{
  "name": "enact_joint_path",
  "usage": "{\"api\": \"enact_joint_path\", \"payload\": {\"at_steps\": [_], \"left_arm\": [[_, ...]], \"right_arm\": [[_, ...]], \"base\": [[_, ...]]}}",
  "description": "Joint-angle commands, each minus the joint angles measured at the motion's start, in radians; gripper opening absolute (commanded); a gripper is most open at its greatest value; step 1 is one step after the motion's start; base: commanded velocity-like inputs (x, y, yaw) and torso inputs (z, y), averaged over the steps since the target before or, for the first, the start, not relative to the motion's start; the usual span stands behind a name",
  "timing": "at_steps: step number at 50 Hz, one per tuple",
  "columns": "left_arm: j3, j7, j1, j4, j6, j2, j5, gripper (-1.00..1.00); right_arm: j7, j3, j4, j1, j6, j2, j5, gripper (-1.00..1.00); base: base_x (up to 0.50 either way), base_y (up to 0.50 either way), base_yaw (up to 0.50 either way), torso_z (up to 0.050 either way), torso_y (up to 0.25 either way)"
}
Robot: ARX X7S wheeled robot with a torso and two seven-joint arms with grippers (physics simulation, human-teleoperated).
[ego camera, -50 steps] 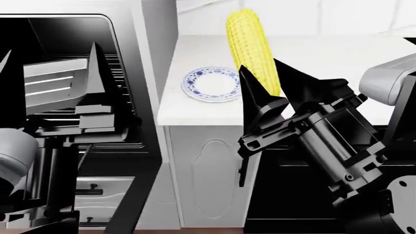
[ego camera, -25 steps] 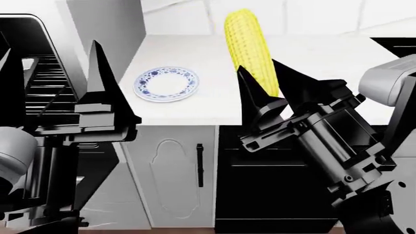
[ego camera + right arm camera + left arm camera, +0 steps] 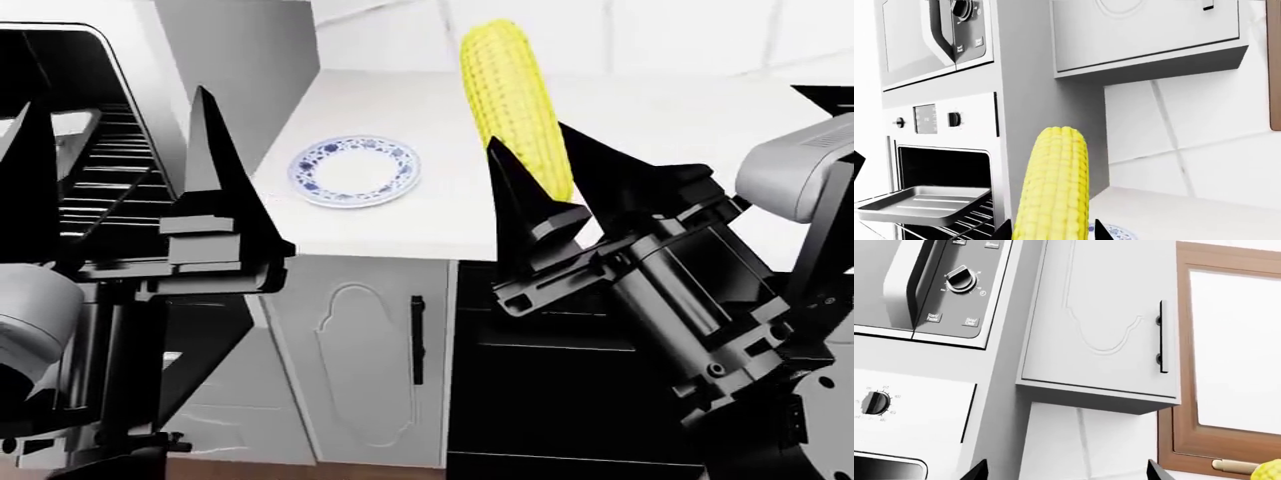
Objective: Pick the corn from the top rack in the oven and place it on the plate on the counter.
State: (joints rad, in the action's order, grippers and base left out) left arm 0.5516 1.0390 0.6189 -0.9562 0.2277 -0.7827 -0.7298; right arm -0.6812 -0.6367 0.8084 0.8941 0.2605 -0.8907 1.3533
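Note:
The yellow corn [image 3: 511,95] stands upright in my right gripper [image 3: 530,135], which is shut on its lower end, in front of the white counter [image 3: 400,230]. The blue-rimmed plate [image 3: 354,170] lies on the counter, to the left of the corn and empty. The oven [image 3: 80,60] is open at the far left, its wire racks [image 3: 100,190] partly hidden by my left gripper [image 3: 114,100], which is open and empty. The right wrist view shows the corn [image 3: 1054,185] between the fingers, a sliver of the plate [image 3: 1113,233] and the oven [image 3: 941,165].
A grey baking tray [image 3: 921,202] sticks out of the oven above wire racks [image 3: 971,220]. A white cabinet door [image 3: 354,350] and a black appliance front [image 3: 561,400] sit under the counter. The left wrist view shows an upper cabinet [image 3: 1101,315] and a wooden window frame [image 3: 1184,390].
The head view has swung right, so the oven has slid left and the plate now sits further left of the corn. The right gripper still holds the corn the same way.

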Motion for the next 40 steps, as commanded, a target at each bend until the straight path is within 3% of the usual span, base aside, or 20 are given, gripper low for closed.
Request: {"api": "enact_joint_path", "payload": {"at_steps": [1, 24, 40], "left_arm": [[0.003, 0.001, 0.000, 0.002, -0.005, -0.001, 0.001, 1.00], [0.004, 0.001, 0.000, 0.007, -0.015, -0.007, 0.002, 1.00], [0.012, 0.004, -0.003, 0.008, -0.018, -0.006, 0.006, 1.00]], "right_arm": [[0.003, 0.011, 0.004, 0.009, 0.008, -0.001, -0.011, -1.00], [0.004, 0.014, 0.001, 0.004, -0.001, 0.008, -0.006, -1.00], [-0.003, 0.018, -0.004, -0.004, -0.007, 0.006, -0.001, -1.00]], "base": [[0.04, 0.00, 0.50, 0.000, 0.000], [0.04, 0.01, 0.50, 0.000, 0.000], [0.02, 0.01, 0.09, 0.000, 0.001]]}}
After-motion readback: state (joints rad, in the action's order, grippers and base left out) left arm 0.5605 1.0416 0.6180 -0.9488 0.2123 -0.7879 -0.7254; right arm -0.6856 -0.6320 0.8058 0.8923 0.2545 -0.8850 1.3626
